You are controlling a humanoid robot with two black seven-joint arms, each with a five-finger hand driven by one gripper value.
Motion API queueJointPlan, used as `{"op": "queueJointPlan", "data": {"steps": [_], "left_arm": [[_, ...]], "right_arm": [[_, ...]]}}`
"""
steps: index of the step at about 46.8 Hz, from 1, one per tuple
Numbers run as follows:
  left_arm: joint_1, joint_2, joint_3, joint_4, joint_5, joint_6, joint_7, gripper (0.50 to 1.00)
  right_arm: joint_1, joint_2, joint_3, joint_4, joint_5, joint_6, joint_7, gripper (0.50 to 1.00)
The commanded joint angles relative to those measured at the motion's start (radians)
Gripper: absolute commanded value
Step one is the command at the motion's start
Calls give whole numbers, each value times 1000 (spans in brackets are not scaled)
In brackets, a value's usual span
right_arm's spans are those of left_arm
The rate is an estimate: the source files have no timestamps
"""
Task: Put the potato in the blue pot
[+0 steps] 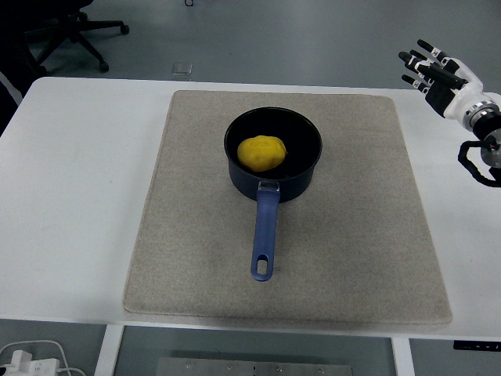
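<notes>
The potato lies inside the pot, left of its middle, at the centre of the frame. The pot stands on a grey mat that covers most of the white tabletop, its blue handle pointing toward the bottom edge. The right hand hangs at the upper right, above the tabletop's far corner and well apart from the pot, fingers spread and empty. An office chair shows at the upper left.
</notes>
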Motion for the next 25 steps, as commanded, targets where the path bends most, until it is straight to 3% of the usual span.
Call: {"op": "queueJointPlan", "data": {"steps": [1, 25], "left_arm": [[0, 0, 0, -1, 2, -2, 0, 996], [0, 0, 0, -1, 0, 0, 0, 996]], "right_arm": [[-6, 1, 0, 0, 0, -1, 0, 932], [1, 38, 2, 0, 0, -70, 0, 930]]}}
